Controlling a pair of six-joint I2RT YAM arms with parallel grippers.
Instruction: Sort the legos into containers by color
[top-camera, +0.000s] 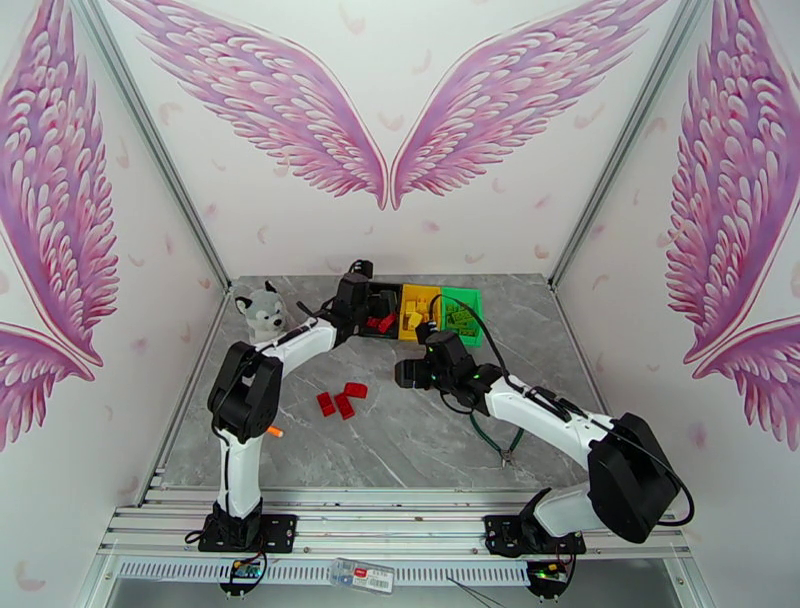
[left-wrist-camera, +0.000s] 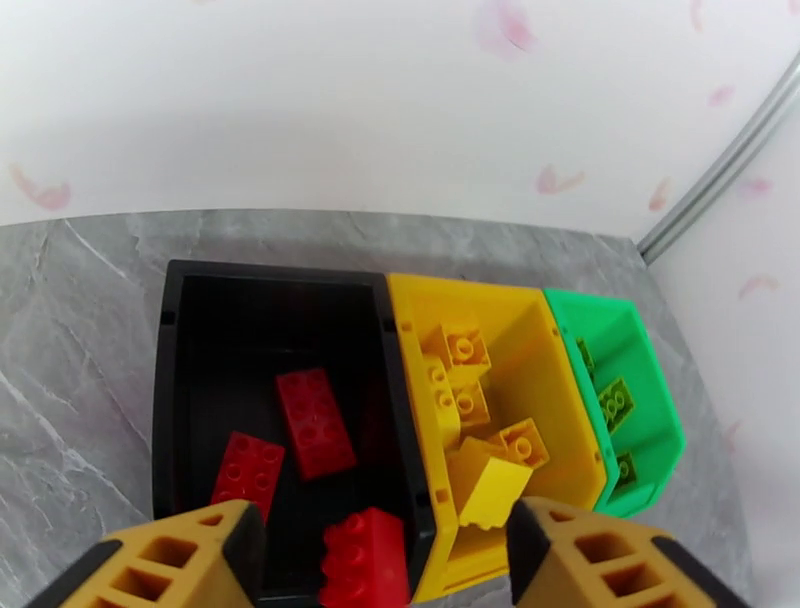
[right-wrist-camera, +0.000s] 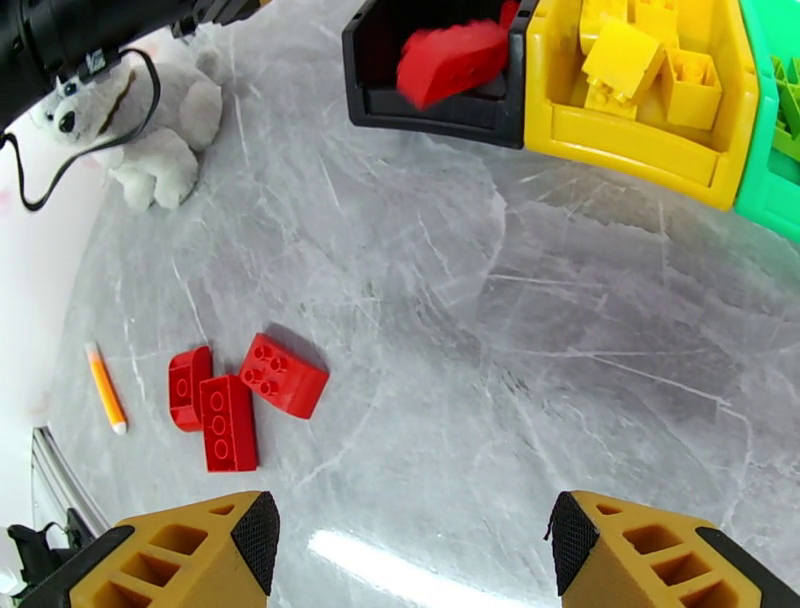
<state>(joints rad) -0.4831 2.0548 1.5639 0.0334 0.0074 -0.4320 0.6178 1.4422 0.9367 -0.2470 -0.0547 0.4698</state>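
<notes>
Left hand spread above black bin, red legos inside, label unreadable

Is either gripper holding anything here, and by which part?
Nothing is held. The left gripper is open over the black bin; the red brick seen between its fingers touches neither. The right gripper is open, empty.

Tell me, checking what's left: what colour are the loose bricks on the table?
The loose bricks are red, clearest in the right wrist view.
</notes>
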